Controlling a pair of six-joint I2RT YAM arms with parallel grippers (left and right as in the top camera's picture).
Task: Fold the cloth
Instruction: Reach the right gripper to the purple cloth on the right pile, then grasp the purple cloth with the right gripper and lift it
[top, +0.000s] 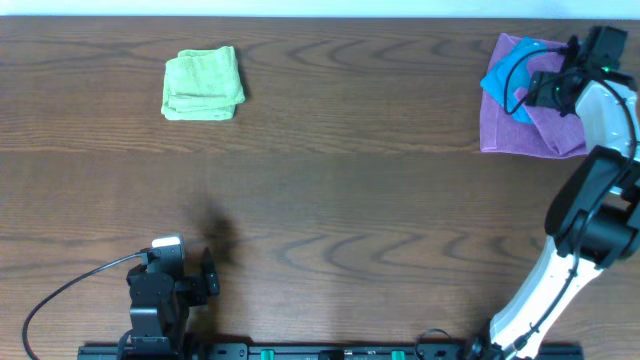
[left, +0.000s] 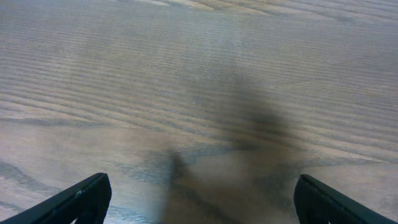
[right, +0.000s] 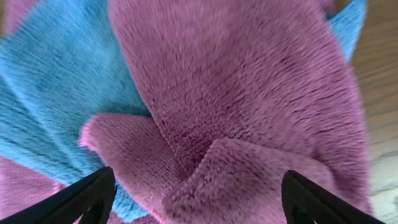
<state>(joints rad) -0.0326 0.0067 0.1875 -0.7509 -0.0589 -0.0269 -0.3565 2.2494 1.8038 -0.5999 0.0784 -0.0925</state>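
Note:
The mauve-purple cloth (top: 535, 125) lies in a pile at the far right of the table, with a bright blue cloth (top: 505, 78) in the same pile. My right gripper (top: 555, 85) is over this pile. In the right wrist view its fingers (right: 199, 199) are open, spread wide just above a crumpled purple cloth (right: 249, 106), with the blue cloth (right: 56, 93) showing to the left. My left gripper (top: 205, 275) is at the near left; its fingers (left: 199, 202) are open over bare wood.
A folded lime-green cloth (top: 203, 83) lies at the far left. The wooden table (top: 330, 180) spans the view. The right arm's white links (top: 560, 260) rise from the near right edge. A black cable (top: 60, 290) loops at the near left.

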